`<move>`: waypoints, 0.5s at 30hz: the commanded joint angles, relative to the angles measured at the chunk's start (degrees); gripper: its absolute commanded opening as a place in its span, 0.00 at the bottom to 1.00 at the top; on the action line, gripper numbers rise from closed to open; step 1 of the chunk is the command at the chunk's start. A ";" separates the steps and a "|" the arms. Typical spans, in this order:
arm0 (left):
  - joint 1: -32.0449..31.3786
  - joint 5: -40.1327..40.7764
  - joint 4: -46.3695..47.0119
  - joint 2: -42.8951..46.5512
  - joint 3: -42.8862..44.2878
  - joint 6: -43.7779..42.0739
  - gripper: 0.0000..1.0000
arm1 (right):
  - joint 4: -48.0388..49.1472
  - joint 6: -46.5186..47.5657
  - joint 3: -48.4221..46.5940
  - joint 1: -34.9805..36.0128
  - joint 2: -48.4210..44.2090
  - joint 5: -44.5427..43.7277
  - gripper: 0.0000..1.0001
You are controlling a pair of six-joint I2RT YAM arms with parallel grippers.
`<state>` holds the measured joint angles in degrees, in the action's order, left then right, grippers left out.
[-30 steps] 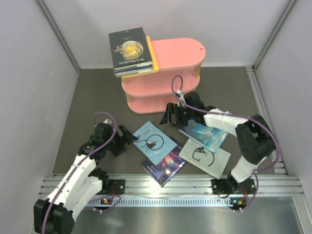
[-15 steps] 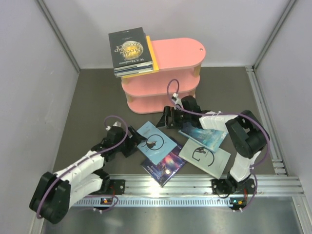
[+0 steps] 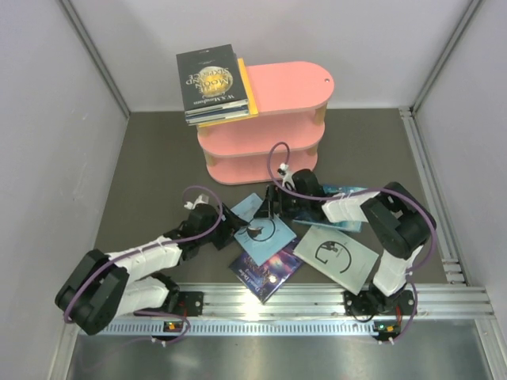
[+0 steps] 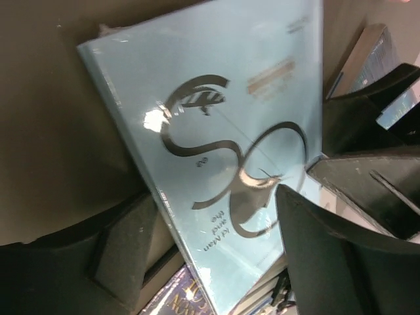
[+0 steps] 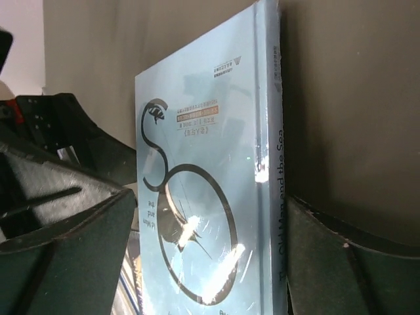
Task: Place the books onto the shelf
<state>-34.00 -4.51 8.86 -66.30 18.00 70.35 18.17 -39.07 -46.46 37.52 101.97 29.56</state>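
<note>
First, at the lower centre of the top view: purple galaxy book (image 3: 265,273) and pale grey-white book (image 3: 337,255) lie flat on the counter (image 3: 158,158), untouched.

Just above them, mid-frame: light blue book (image 3: 269,237), one corner lapping over the purple one. Left jaws reach in from its left side and right jaws from its upper edge. Both pairs stand apart, straddling the book. No squeeze on it is visible in either wrist view.

Handling, my judgement: a thin paperback, light, likely to flex if lifted by one corner. The cover throws glare, so it is probably slick. The spine edge, plain in the right wrist view, looks the stiffest hold. The corner propped on the purple book may let a finger slip under.

Right of it: teal icy book (image 3: 313,223), mostly hidden under the right arm.

Top of frame: pink shelf (image 3: 293,83), with a stack at the left end of its top board. Black moon book (image 3: 210,79) is uppermost, a yellow book (image 3: 248,93) sits under it, and the lower layers are unclear.

Count: four books on the counter, at least two shelved, one shelf with three boards.
</note>
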 commanded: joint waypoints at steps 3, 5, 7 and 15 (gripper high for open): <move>-1.42 2.58 -1.48 -2.87 -1.30 0.76 0.67 | -1.04 -3.82 6.02 2.30 -2.12 1.03 0.56; -1.51 2.75 -1.92 -2.17 -0.51 0.41 0.65 | -0.25 -4.35 8.13 2.30 -5.98 0.24 0.40; -1.51 3.28 -3.76 -0.77 0.45 -0.03 0.64 | -0.15 -4.79 9.36 2.21 -10.54 -1.08 0.25; -1.51 6.18 -12.63 8.55 2.83 -2.14 0.78 | -9.18 -4.09 8.58 2.21 -27.51 -5.47 0.00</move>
<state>-35.42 -1.78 2.83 -60.84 18.87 70.15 13.17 -44.66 -36.93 38.92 81.06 25.12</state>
